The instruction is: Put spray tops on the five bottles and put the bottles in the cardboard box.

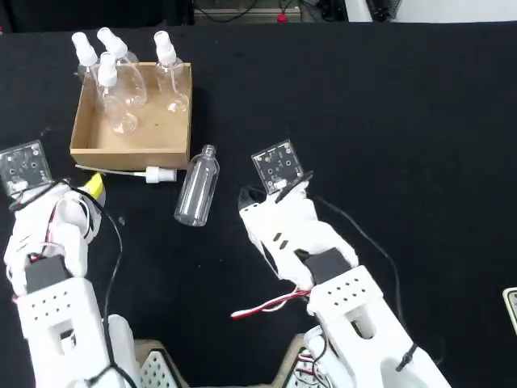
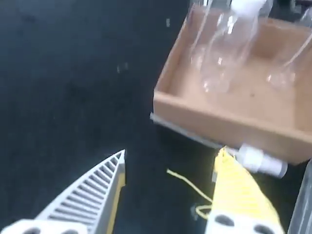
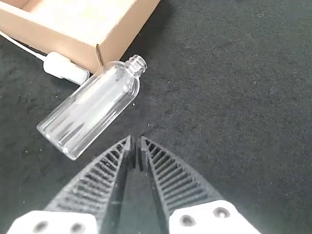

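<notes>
Lying beside cardboard box (image 1: 129, 153): uncapped bottle (image 1: 197, 191); left fingers (image 2: 105, 187) spread, right fingers (image 3: 109, 170) clenched.

Surface (image 1: 388, 121) matte black; cardboard box (image 1: 129, 151) plain tan, four bottles (image 1: 121, 101) in it clear and colourless with white spray tops (image 1: 107, 69). Fifth bottle (image 1: 197, 192) also clear and colourless, showing the black beneath it; loose spray top (image 1: 160, 175) white with a thin white tube. Left fingers (image 2: 92, 195): one pale grey with a ribbed lattice and a yellow edge, the other solid yellow; right fingers (image 3: 105, 180) black with the same ribbed lattice on white bases, arm bodies white, red-and-white wire (image 1: 262, 305) beside the right arm.
</notes>
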Available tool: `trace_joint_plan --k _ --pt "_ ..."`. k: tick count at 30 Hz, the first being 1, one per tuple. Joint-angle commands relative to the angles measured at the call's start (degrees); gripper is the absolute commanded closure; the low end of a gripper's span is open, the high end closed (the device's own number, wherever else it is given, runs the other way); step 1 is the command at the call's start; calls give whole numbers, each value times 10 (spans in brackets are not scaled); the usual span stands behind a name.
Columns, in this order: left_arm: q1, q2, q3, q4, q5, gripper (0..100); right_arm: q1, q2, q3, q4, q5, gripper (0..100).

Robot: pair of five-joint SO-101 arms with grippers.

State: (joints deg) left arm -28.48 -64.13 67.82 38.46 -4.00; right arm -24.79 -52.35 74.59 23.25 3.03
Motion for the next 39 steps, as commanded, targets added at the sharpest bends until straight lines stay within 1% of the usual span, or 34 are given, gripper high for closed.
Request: trace_joint_plan --k 1,4,8,12,14,17,19,23,30,34,39 --pt "1 97 -62 2 -2 719 -8 -11 -1 -31 0 987" --pt "30 166 -96 24 -5 718 -8 -10 -1 -32 0 987" --pt "102 235 -190 137 -47 718 -5 -11 -3 -31 0 987" --pt "163 271 -300 246 -53 718 -4 -12 -2 -30 0 986" --pt "189 286 -349 282 -55 717 -4 -11 -1 -29 0 986" --pt "219 320 -406 312 -57 716 -4 -9 0 -29 1 986" --pt "233 354 -434 324 -58 710 -4 -9 0 -29 2 986" --pt "257 450 -477 326 -58 644 -4 -9 0 -29 4 986" --pt "298 571 -547 321 -69 667 -4 -9 7 -33 4 986" --pt "298 617 -579 300 -69 664 -5 -10 8 -33 4 986" --pt "298 671 -617 306 -69 664 -5 -11 8 -33 4 986"
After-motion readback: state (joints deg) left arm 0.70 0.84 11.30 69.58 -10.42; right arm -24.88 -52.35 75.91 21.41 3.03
